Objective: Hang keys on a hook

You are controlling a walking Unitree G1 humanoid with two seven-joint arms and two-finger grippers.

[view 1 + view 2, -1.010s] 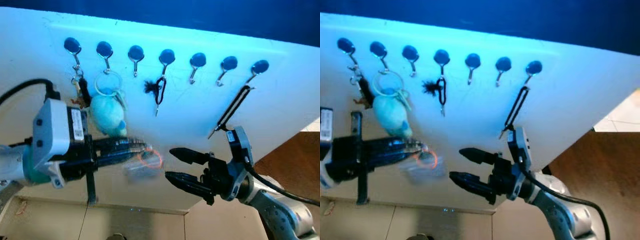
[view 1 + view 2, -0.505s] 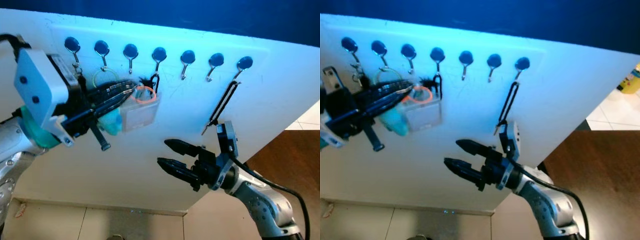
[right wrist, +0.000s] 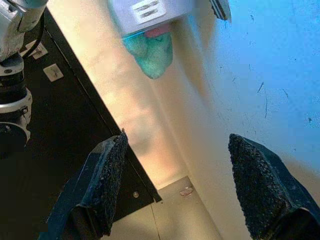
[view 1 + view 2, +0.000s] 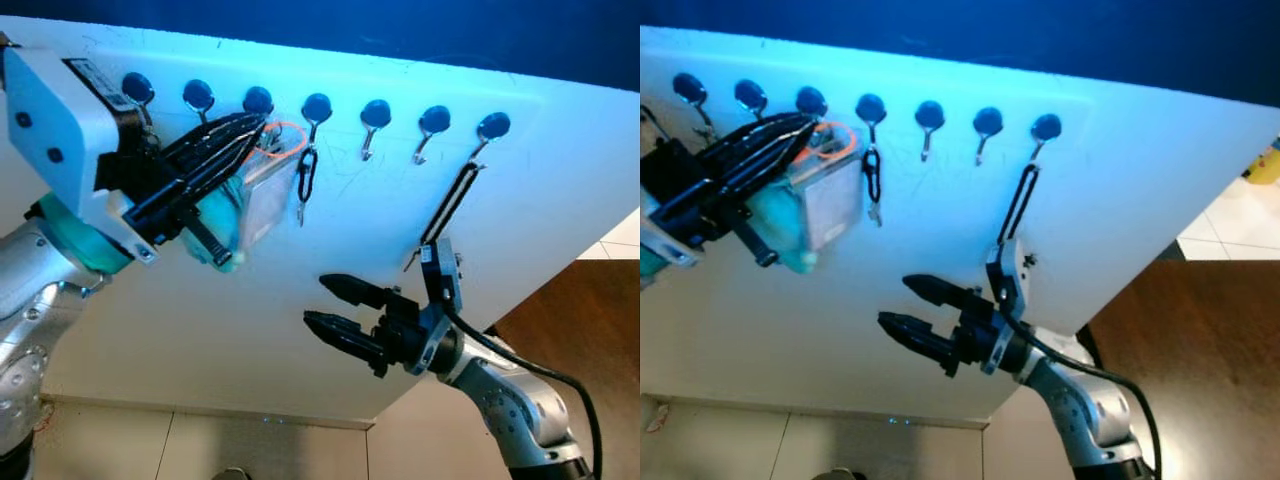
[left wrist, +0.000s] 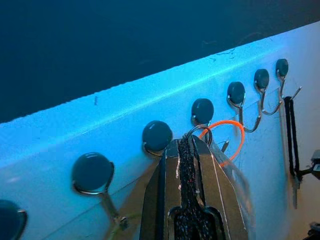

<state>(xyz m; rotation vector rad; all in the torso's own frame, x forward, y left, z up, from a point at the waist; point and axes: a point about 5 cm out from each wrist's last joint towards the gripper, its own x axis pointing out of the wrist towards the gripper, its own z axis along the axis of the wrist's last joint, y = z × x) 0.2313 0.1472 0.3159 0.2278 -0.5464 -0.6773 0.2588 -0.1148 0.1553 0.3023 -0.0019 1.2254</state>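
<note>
I am pinching the light, floppy key bundle's metal ring (image 5: 227, 140) in my left tool (image 4: 255, 140), fingers together, just beside the third hook (image 5: 200, 112), while my right tool (image 4: 335, 305) is hovering agape.

The white board (image 4: 330, 250) carried seven round-headed wall hooks (image 4: 376, 113) in one row across the upper part of the frame. One orange ring (image 4: 283, 139) and one clear plastic tag (image 4: 262, 192) were present at upper left. One teal plush keychain (image 4: 222, 215) hung at left. One black carabiner (image 4: 307, 175) and one long black strap (image 4: 450, 210) hung from separate hooks. Two grippers were in frame: left gripper (image 4: 250, 140) and right gripper (image 4: 325, 303).
</note>
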